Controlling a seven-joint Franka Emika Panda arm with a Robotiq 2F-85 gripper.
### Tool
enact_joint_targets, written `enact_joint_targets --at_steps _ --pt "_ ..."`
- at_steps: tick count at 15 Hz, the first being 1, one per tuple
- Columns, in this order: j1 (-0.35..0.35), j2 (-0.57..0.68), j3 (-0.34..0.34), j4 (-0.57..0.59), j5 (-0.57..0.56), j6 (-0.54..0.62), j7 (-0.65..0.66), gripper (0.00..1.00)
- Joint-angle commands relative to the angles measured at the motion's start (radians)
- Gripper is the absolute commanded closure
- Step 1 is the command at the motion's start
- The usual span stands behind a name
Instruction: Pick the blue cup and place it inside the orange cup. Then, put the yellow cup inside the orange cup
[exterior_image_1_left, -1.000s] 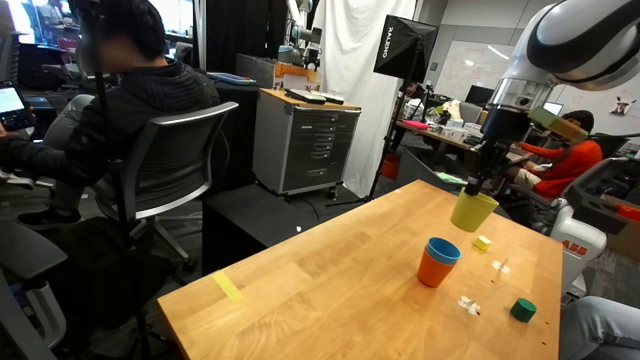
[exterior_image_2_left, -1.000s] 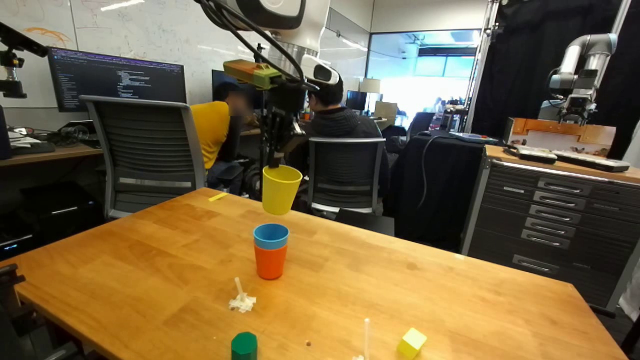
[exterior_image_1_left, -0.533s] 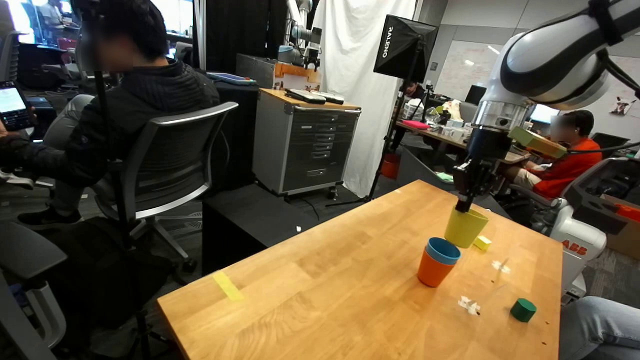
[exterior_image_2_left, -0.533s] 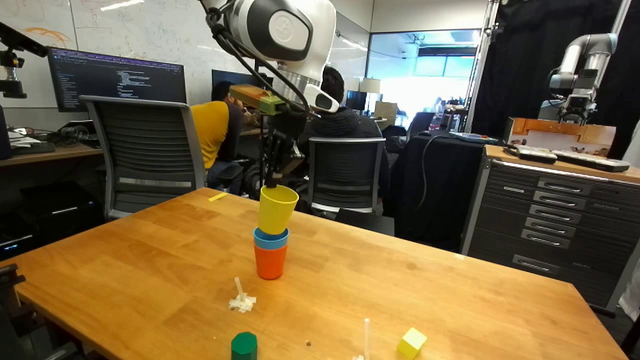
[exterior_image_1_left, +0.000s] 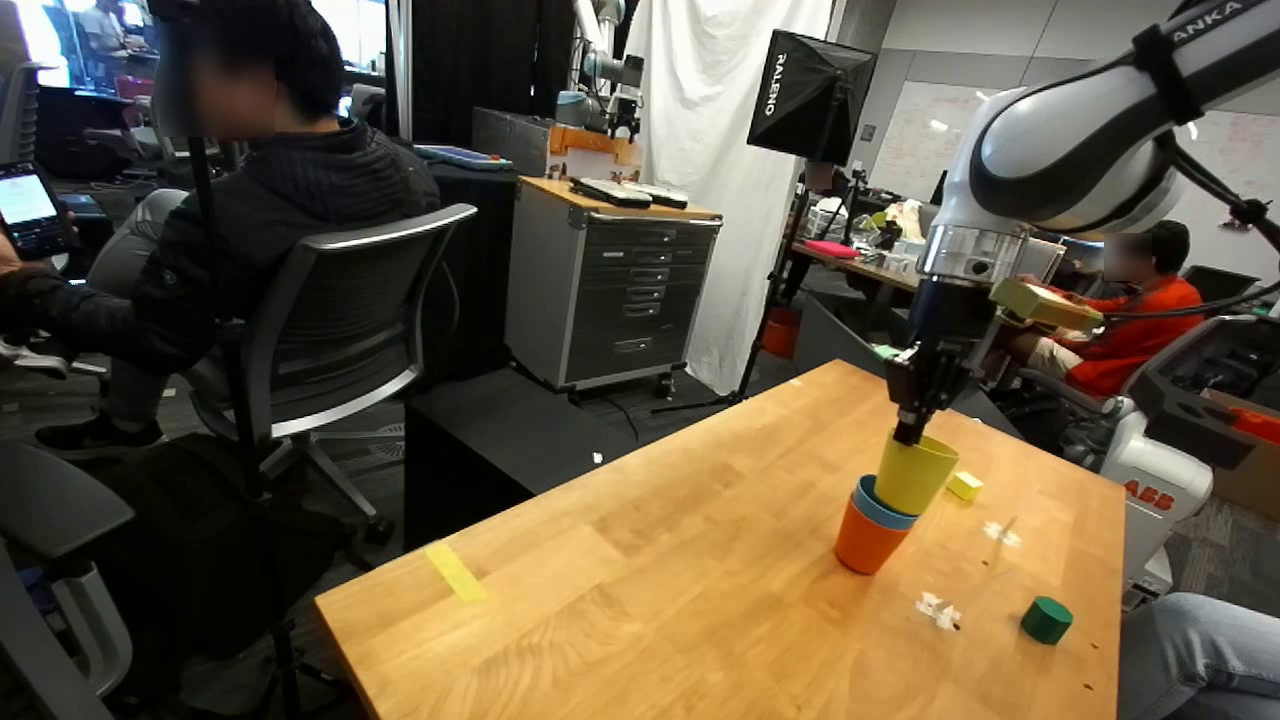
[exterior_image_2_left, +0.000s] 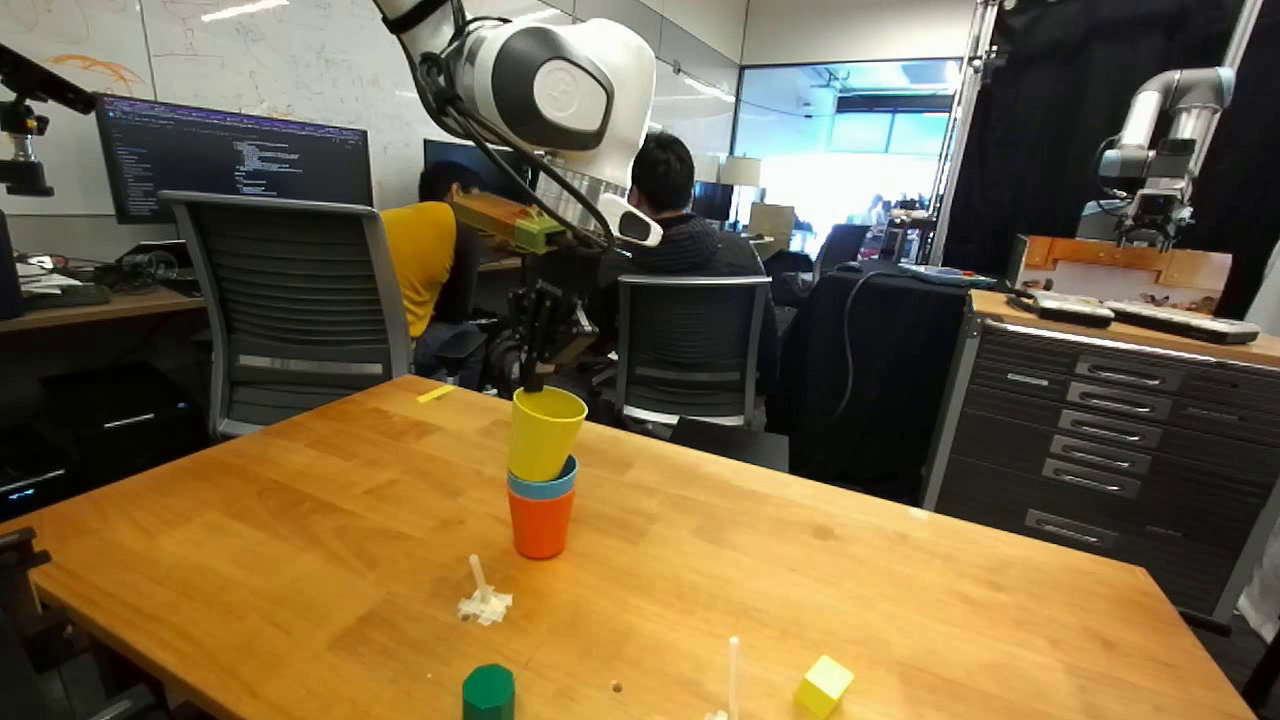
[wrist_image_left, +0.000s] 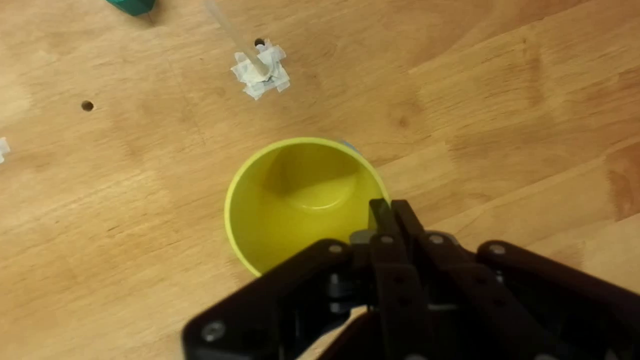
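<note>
The orange cup (exterior_image_1_left: 866, 542) stands upright on the table, with the blue cup (exterior_image_2_left: 542, 490) nested in it and its blue rim showing above. My gripper (wrist_image_left: 390, 204) is shut on the rim of the yellow cup (wrist_image_left: 300, 210), one finger inside and one outside the wall. In both exterior views the yellow cup (exterior_image_1_left: 915, 478) is slightly tilted, its bottom inside the blue cup's mouth and most of its body above the rim. The orange cup is hidden under the yellow cup in the wrist view, where only a sliver of blue (wrist_image_left: 350, 146) shows.
A dark green block (exterior_image_1_left: 1046, 620) and a small yellow cube (exterior_image_2_left: 824, 686) lie on the wooden table (exterior_image_2_left: 330, 500). Two thin upright pegs, fixed with white tape, stand on it; the one near the cups (exterior_image_2_left: 482, 595) also shows in the wrist view (wrist_image_left: 261, 70).
My gripper has carried the yellow cup down and across from above and beside the stack. Its bottom is now inside the blue cup's mouth. The orange and blue cups have not moved.
</note>
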Motion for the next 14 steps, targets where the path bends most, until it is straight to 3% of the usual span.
enact_joint_targets --at_steps 1,14 --pt "0.018 0.021 -0.005 0.024 -0.039 0.017 0.012 0.99" --pt "0.016 0.064 -0.005 0.014 -0.082 0.086 0.002 0.99"
